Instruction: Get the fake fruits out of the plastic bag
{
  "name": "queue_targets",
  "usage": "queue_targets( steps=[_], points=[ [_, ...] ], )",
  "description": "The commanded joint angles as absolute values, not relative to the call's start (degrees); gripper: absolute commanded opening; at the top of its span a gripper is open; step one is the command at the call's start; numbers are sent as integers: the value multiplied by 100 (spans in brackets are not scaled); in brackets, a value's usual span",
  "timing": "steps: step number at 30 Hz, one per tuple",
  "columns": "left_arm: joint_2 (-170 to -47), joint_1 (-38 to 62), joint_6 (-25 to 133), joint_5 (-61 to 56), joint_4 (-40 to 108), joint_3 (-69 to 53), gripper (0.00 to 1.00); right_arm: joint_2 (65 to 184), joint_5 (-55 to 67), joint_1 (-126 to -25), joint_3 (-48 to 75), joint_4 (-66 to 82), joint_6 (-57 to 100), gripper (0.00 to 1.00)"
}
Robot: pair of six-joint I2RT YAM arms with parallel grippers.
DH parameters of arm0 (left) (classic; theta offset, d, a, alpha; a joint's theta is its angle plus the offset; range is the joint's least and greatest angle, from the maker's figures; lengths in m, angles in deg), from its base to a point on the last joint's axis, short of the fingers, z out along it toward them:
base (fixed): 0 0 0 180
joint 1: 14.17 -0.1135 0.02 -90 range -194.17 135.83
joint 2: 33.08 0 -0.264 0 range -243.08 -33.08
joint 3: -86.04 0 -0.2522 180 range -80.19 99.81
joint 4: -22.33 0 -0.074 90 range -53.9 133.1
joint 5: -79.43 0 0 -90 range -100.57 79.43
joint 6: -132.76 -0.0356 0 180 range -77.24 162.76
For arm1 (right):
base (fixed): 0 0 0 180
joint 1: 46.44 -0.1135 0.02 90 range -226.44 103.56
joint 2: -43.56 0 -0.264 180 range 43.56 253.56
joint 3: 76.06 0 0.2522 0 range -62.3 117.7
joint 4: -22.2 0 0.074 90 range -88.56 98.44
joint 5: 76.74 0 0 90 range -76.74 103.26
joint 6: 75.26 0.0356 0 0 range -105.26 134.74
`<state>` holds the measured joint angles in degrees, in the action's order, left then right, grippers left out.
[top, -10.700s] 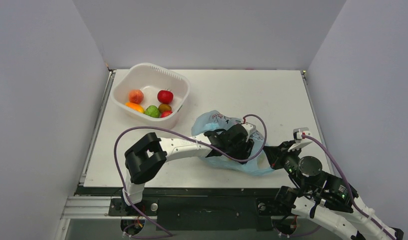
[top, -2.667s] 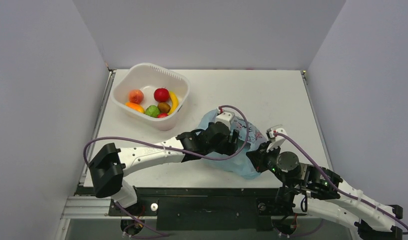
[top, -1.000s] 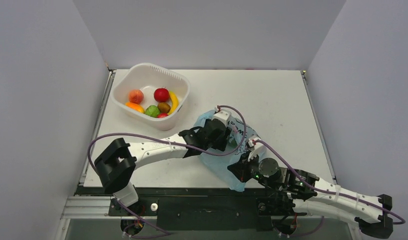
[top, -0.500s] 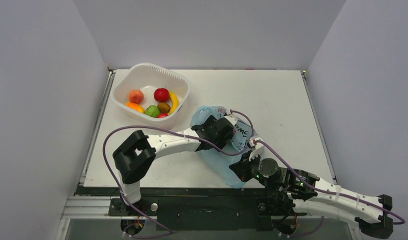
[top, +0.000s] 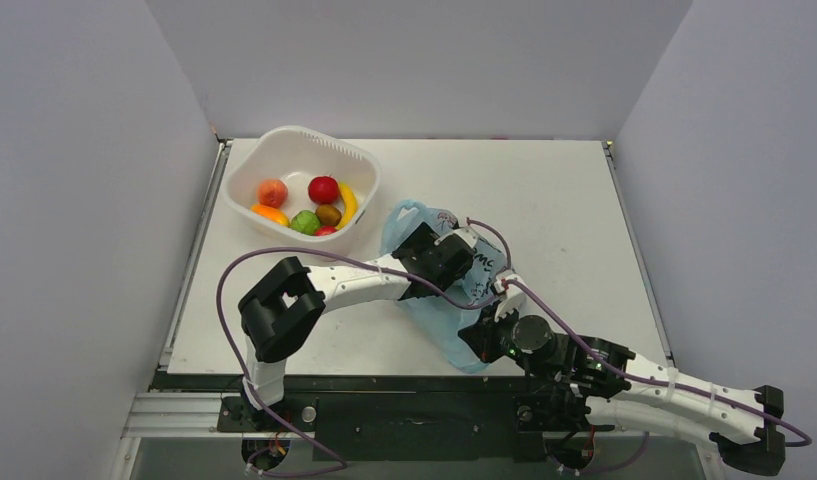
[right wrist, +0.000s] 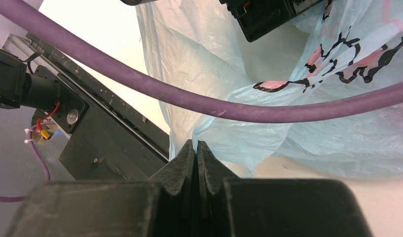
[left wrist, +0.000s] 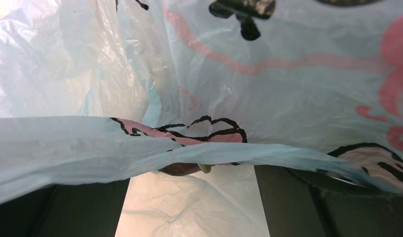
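The bag (top: pixel 446 300) lies on the surface (top: pixel 544 190) at the middle front, just right of the tub (top: pixel 284 140). It is pulled into a long shape running from near the tub's corner down to the near edge. Its pale blue film is crumpled, with pink and black cartoon prints showing. The right claw (right wrist: pixel 195 150) holds its near end: the two fingers are pressed together with a pinch of film caught between the tips. The left claw (left wrist: pixel 192 187) is at the far end, down in the folds, and its wrist view is filled with film on every side. Its dark fingers (left wrist: pixel 298 207) stand spread apart, and a fold of bag lies across them. A purple cable (right wrist: pixel 189 101) loops across in front of the right wrist camera. In the tub sit the apple (top: pixel 323 189) and the banana (top: pixel 348 203), among other small fruit pieces.
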<state>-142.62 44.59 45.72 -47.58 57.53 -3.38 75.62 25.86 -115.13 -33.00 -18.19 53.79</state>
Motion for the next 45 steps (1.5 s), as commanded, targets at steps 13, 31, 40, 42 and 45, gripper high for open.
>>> queue_targets(
  steps=[13,31,40,42,45],
  points=[
    [-15108,4012,4233,-3438,5519,-111,71,7993,2834,-11543,-2554,-1829,5176,0],
    [-14915,4260,4626,-4405,4900,-734,16,7682,2954,-11544,-3019,-1221,4686,0],
    [-14200,4877,5140,-4469,5362,-612,11,7910,2874,-11539,-3034,-1214,4403,0],
    [-14009,5013,5285,-4391,5419,-608,11,7948,2862,-11542,-3037,-1220,4322,0],
    [-13797,5166,5466,-4317,5521,-582,9,8067,2850,-11544,-2968,-1293,4219,0]
  ],
)
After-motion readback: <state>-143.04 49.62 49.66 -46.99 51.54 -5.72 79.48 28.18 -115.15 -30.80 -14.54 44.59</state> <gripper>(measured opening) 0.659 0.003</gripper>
